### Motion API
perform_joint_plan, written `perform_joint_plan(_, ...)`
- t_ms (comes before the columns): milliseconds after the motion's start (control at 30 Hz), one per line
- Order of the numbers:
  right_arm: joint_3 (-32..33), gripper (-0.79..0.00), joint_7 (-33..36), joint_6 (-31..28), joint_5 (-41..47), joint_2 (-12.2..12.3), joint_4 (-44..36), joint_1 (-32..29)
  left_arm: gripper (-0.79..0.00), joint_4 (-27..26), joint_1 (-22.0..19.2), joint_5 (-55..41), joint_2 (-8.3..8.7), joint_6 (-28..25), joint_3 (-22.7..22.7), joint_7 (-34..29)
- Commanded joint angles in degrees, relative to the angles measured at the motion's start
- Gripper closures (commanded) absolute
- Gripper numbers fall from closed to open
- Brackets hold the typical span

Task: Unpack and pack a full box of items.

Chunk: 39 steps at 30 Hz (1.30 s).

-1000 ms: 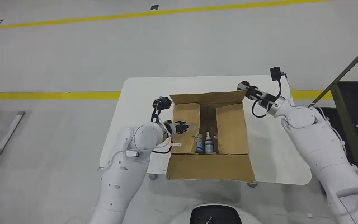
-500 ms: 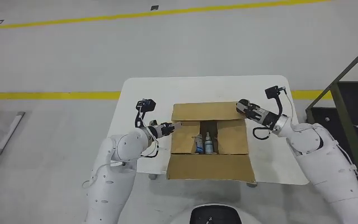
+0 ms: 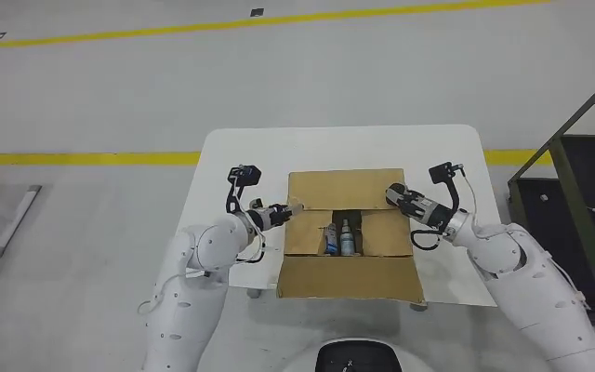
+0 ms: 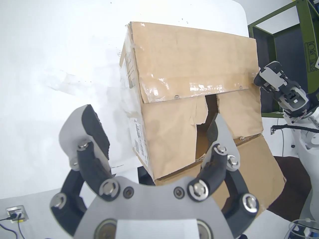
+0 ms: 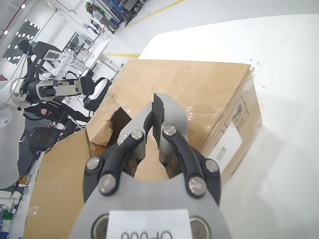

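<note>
**Desk:** Two grippers, one carton. How does the left gripper (image 4: 152, 119) stand?

**Photographer:** Spread wide and holding nothing, just beside the upper left edge of the cardboard box (image 3: 307, 234).

**Desk:** And the right gripper (image 5: 156, 115)?

**Photographer:** Its pads are pressed together with nothing seen between them. Its tip is at the right corner of the far flap (image 3: 346, 187).

**Desk:** Where is the box?

**Photographer:** It sits in the middle of the white table (image 3: 242, 153). The far flap lies folded down over the top. The two side flaps (image 3: 385, 228) are turned in beneath it, and the near flap (image 3: 349, 277) stands open toward the robot.

**Desk:** Anything inside?

**Photographer:** Two small bottles (image 3: 338, 239) lie side by side, seen through the gap between the side flaps.
</note>
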Motion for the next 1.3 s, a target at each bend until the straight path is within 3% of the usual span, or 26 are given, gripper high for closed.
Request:
perform_joint_plan(0,0.0,0.000,-0.4,0.4,0.4,0.0,0.0,-0.1,-0.785,-1.2,0.8,1.6,0.26,-0.7,-0.3,0.0)
perform_joint_plan(233,0.1,0.000,-0.8,1.2,1.4,0.0,0.3,-0.5,-0.785,-5.4,5.7,6.5,1.54,-2.8,-4.6,-0.8)
perform_joint_plan(567,0.2,0.000,-1.0,1.6,2.1,0.1,0.7,-0.4,-0.785,-7.5,13.6,13.3,3.65,-10.3,-11.1,-7.8)
perform_joint_plan(933,-0.6,0.000,-0.9,1.4,2.2,0.0,1.4,0.1,-0.785,-10.2,18.7,16.6,4.86,-23.4,-8.6,-10.9)
perform_joint_plan(1100,-0.7,0.000,-0.6,1.4,2.2,0.0,1.5,0.1,-0.785,-12.0,18.9,13.1,5.09,-26.6,-7.5,-11.9)
perform_joint_plan(1267,-1.0,0.000,-0.4,1.3,2.2,0.1,1.3,0.1,-0.785,-13.3,17.8,8.5,5.15,-26.5,-6.9,-11.5)
